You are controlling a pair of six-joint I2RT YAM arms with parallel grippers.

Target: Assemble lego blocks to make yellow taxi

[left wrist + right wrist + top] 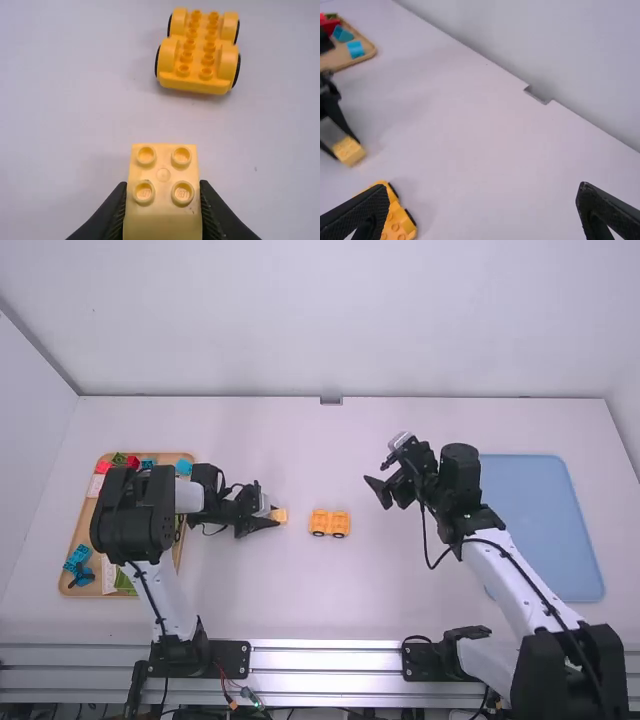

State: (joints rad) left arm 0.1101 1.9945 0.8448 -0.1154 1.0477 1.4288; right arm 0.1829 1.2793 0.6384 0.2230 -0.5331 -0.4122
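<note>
My left gripper (pixel 272 517) is shut on a pale yellow block (pixel 280 515), left of the orange-yellow wheeled base (pixel 330 523). In the left wrist view the gripper (pixel 163 200) grips the block (pixel 163 174) by its sides, four studs up, apart from the wheeled base (pixel 197 52). My right gripper (pixel 377 492) stands open and empty, right of the base. In the right wrist view the fingers of that gripper (pixel 482 205) are wide apart, with the wheeled base (pixel 397 222) by the left finger and the held block (pixel 349 151) farther off.
A wooden tray (pixel 183 456) with red, blue and green blocks lies at the left, partly under the left arm. At the right, a blue mat (pixel 540 530) lies beside and partly behind the right arm.
</note>
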